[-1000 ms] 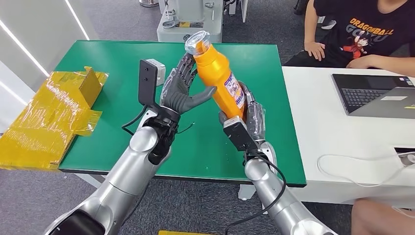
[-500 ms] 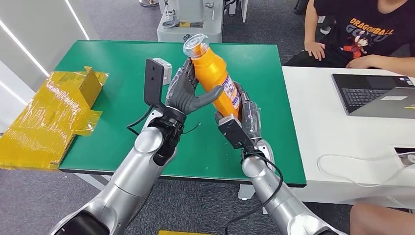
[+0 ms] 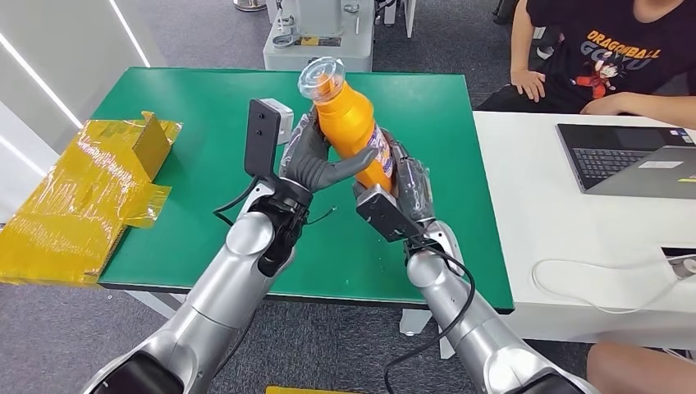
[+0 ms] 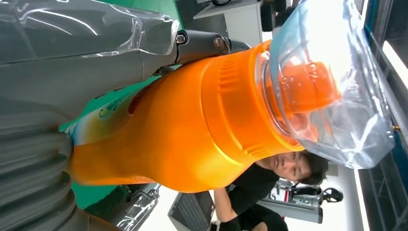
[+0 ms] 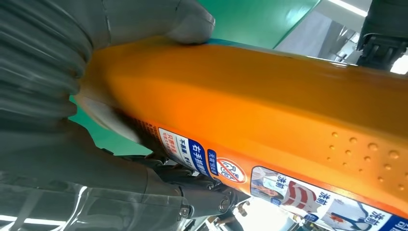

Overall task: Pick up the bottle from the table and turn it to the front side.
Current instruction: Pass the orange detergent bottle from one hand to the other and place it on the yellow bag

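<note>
The orange bottle [image 3: 349, 130] is held tilted above the middle of the green table [image 3: 205, 123], clear cap [image 3: 321, 76] uppermost. The right hand [image 3: 406, 185] grips its lower body; the left hand [image 3: 316, 156] is open at its middle. Left of the bottle, yellow wrapped cardboard [image 3: 82, 197] overhangs the table's edge. Right of it, a white desk [image 3: 542, 213] carries a laptop [image 3: 628, 160], with a seated person [image 3: 607, 49] behind.

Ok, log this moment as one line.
bottle: lifted above green table, tilted | right hand: gripping base | left hand: thumb across body
</note>
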Tool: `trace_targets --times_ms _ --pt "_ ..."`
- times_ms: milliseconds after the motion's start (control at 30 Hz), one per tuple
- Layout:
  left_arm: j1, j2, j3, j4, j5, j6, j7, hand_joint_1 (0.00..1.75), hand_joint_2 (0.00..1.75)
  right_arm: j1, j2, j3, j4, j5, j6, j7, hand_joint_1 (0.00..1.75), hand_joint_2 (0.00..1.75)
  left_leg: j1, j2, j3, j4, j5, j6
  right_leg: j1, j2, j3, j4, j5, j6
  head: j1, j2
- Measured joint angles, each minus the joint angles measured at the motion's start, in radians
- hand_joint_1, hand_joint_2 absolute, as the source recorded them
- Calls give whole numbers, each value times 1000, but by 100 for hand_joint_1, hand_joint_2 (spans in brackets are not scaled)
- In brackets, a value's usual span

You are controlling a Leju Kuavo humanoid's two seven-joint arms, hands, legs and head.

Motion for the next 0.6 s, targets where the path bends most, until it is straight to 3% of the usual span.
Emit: trace_targets --times_ms 600 --pt "-25 31 60 38 -57 -4 -5 0 175 10 1 32 -11 4 50 -8 175 175 0 0 0 0 0 0 0 0 0 0 0 0 0 0"
